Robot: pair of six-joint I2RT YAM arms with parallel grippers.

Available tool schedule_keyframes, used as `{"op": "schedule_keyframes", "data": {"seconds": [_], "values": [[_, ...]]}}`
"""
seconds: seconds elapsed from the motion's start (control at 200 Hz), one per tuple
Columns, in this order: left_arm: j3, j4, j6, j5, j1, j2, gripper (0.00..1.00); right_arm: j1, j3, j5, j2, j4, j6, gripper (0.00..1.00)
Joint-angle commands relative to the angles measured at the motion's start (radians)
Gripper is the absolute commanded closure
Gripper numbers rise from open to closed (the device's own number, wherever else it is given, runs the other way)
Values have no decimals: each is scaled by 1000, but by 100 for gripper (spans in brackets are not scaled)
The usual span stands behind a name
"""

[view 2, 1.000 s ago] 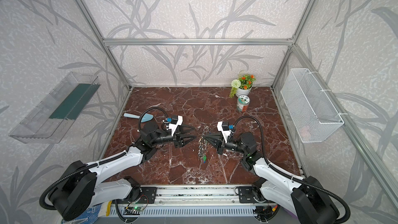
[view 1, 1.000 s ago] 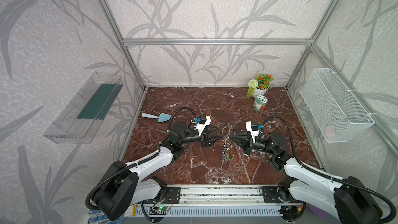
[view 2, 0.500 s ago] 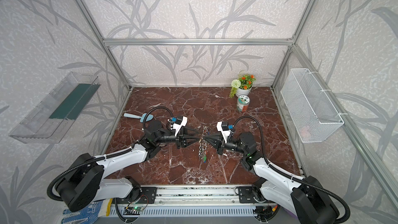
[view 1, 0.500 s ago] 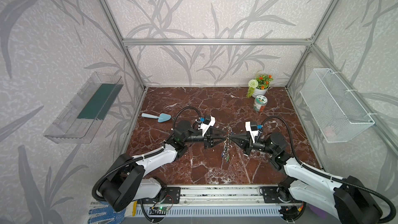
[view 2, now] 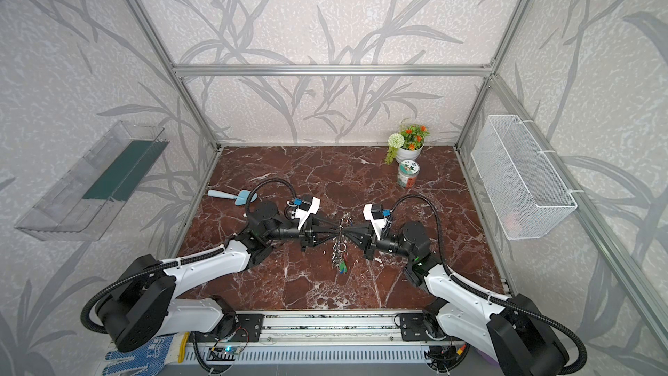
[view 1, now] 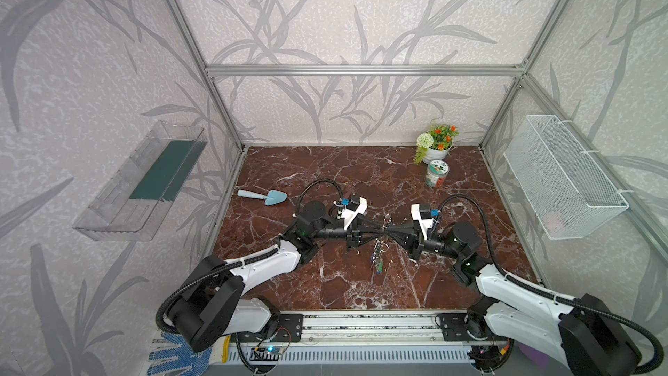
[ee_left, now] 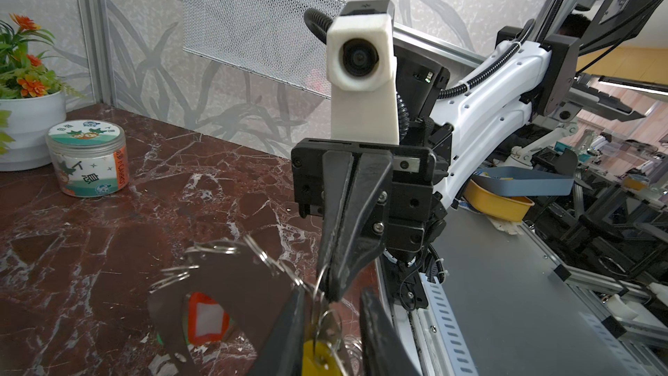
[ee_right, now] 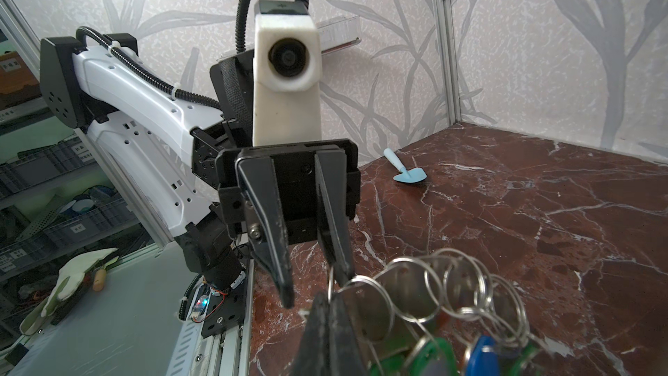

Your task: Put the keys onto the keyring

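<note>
Over the middle of the marble table my two grippers meet tip to tip in both top views. The right gripper [ee_right: 327, 298] is shut on the thin wire of the keyring [ee_right: 329, 285]. The keyring's bunch of tagged keys [view 1: 377, 258] hangs below toward the table. My left gripper [ee_left: 332, 298] is open, its fingers [ee_right: 285, 294] a little apart on either side of the right gripper's tip. The keys with the yellow tag [ee_left: 318, 359] hang between the left fingers, just under that tip. Whether they are threaded on the keyring is hidden.
A blue toy trowel [view 1: 267, 197] lies at the back left. A printed jar [view 1: 436, 174] and a flower pot [view 1: 435, 142] stand at the back right. A wire basket [view 1: 564, 179] hangs on the right wall, a clear shelf [view 1: 144, 182] on the left.
The left gripper has moved right up to the right gripper's tip, and its jaws have narrowed. The right arm and the hanging keyring have stayed in place.
</note>
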Motion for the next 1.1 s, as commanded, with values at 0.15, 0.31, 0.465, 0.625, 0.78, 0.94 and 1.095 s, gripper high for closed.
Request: {"op": "schedule_keyframes", "data": {"seconds": [0.15,0.31,0.465,0.625,0.78,0.94,1.095], "values": [[16,-61,58,3,-2,-11,85,-3,34,-4,-22,65,13,100],[16,-66,59,4,-2,-12,89,-2,36,-5,-21,65,16,100],[13,-37,41,11,-3,-11,90,-3,36,-5,-17,64,17,100],[15,-17,26,20,-3,0,91,-2,36,-7,-12,64,17,100],[20,-9,15,27,-4,7,95,-3,38,-7,-12,63,16,100],[22,-16,10,2,-8,0,100,-2,38,-7,-13,57,11,100],[31,-97,49,-67,-13,-36,100,-2,36,-1,-21,43,4,100]]}}
